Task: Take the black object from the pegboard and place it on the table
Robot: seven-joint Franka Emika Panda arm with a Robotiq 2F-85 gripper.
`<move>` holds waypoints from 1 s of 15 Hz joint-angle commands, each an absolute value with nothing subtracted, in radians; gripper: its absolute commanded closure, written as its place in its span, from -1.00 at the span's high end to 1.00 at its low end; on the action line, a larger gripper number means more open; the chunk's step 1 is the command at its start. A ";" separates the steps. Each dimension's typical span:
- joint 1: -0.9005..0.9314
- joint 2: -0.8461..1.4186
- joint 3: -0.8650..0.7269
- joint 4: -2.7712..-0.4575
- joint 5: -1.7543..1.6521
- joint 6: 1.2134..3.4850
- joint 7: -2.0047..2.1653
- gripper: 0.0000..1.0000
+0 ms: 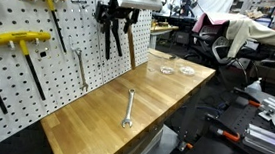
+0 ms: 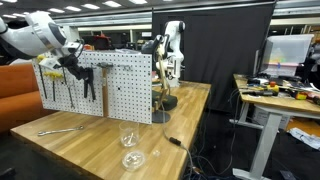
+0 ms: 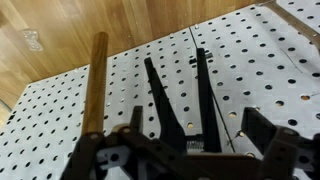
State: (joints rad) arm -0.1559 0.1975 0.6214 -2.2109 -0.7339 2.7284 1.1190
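Black pliers (image 3: 205, 95) hang head-up on the pegboard (image 3: 275, 70), just beside a hammer handle (image 3: 96, 90), their grips reaching toward the pegboard's lower edge; the claw (image 3: 192, 118), spread wide, straddles both grips unclamped, with the table (image 1: 166, 90) below the pegboard.

pegboard (image 1: 37, 78): white, with a regular grid of small dark holes.
black object (image 3: 206, 100): two handles, black all along.
hammer handle (image 3: 97, 80): mid-brown wood.
T-handled tools (image 1: 15, 41): bright yellow grips on dark shafts.
wrench (image 1: 129, 108): silver-grey metal.
table (image 1: 171, 90): light honey wood — butcher-block strips running lengthwise, with faint grain.
arm (image 2: 35, 35): white casing with dark joints.
backdrop (image 2: 225, 60): plain black, no pattern.
seat (image 2: 15, 85): orange — only partly seen at the edge of an exterior view.
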 commanded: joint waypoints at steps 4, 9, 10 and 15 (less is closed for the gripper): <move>-0.136 0.327 0.614 -2.129 -0.757 2.749 1.110 1.00; -0.130 0.324 0.615 -2.115 -0.760 2.732 1.100 1.00; -0.132 0.318 0.618 -2.116 -0.758 2.731 1.094 1.00; -0.146 0.289 0.633 -2.153 -0.730 2.718 1.054 1.00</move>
